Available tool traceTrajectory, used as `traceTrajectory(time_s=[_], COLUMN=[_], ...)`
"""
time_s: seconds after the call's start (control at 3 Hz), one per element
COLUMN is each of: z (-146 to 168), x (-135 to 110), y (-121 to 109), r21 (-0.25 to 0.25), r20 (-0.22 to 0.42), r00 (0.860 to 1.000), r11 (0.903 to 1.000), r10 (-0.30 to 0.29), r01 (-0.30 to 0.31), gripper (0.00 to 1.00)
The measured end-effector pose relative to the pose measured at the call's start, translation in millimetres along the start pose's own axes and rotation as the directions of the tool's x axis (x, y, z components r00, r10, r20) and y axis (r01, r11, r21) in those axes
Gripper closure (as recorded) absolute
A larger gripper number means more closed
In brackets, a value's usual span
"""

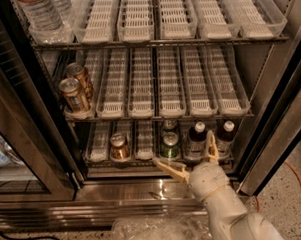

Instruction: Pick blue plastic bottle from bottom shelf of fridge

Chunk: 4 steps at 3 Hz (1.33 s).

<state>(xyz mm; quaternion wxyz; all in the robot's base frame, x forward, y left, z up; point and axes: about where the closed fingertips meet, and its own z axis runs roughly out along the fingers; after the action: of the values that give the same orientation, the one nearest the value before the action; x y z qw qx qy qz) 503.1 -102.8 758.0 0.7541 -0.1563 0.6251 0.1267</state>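
The fridge (118, 192) stands open in front of me. Its bottom shelf (99, 147) holds a brown can (119, 147), two green cans (169, 145) and two dark bottles with white caps (196, 140) (224, 135). Neither bottle is blue. My gripper (186, 151) is open at the shelf's front edge, just in front of the green can and the left bottle. One finger points left below the green can, the other stands upright between the two bottles. It holds nothing.
The glass door (26, 147) hangs open at the left and the door frame (276, 131) slants at the right. Two cans (75, 90) sit on the middle shelf and clear water bottles (41, 14) on the top one. Crumpled clear plastic (155, 232) lies on my base.
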Motion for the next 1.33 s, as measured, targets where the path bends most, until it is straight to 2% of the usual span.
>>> traceTrajectory(time_s=[0.33, 0.67, 1.0, 1.33], z=[0.6, -3.5, -20.5, -45.9], x=[2.9, 41.2, 101.7, 156.2], y=[15.2, 20.7, 17.8, 16.4], r21=[0.093, 0.207, 0.354, 0.477], r20=[0.055, 0.065, 0.064, 0.059], r00=[0.997, 0.979, 0.932, 0.887], r11=[0.9943, 0.9567, 0.8652, 0.7674], r10=[0.047, 0.196, 0.356, 0.458], r01=[-0.052, -0.205, -0.355, -0.428], gripper=[0.00, 0.00, 0.00, 0.00])
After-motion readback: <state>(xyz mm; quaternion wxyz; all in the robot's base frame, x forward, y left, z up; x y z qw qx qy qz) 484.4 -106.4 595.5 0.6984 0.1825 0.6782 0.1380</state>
